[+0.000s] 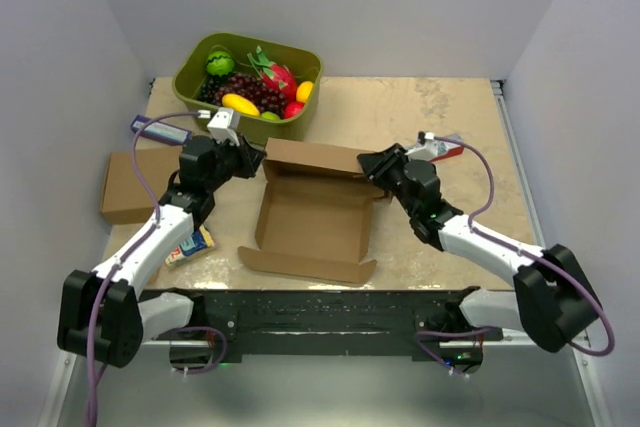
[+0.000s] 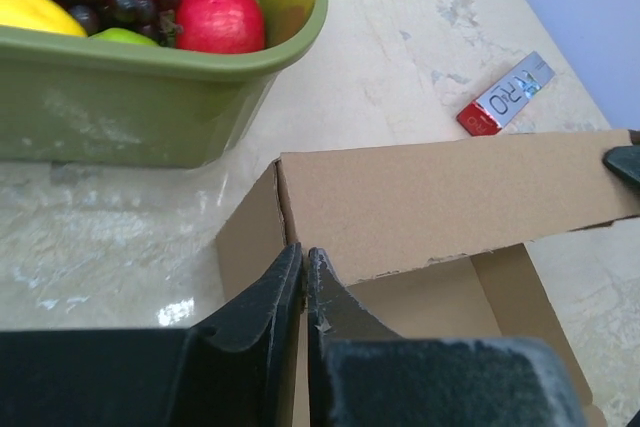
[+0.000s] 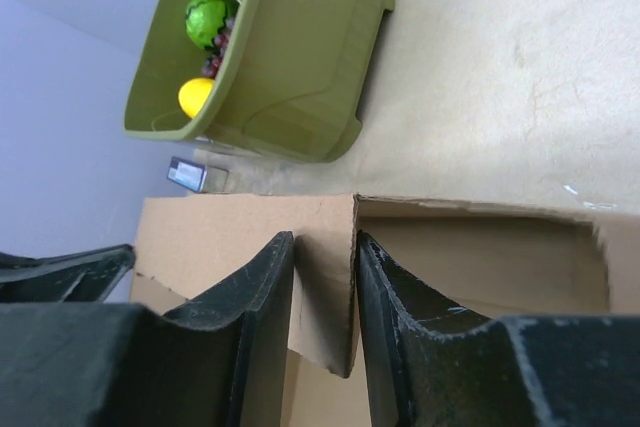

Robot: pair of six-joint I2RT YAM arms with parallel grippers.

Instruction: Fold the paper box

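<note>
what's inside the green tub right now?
Fruit: dark grapes, a yellow fruit, a red apple, a dragon fruit, a green round fruit. The floor of the green tub and anything beneath the pile are covered.

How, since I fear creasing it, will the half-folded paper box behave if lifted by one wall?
Probably light: the paper box is thin single-sheet cardboard. Likely floppy at its creases; the near flap lies flat, unlocked. The corner pinched by the left end effector could bend, hardly tear.
</note>
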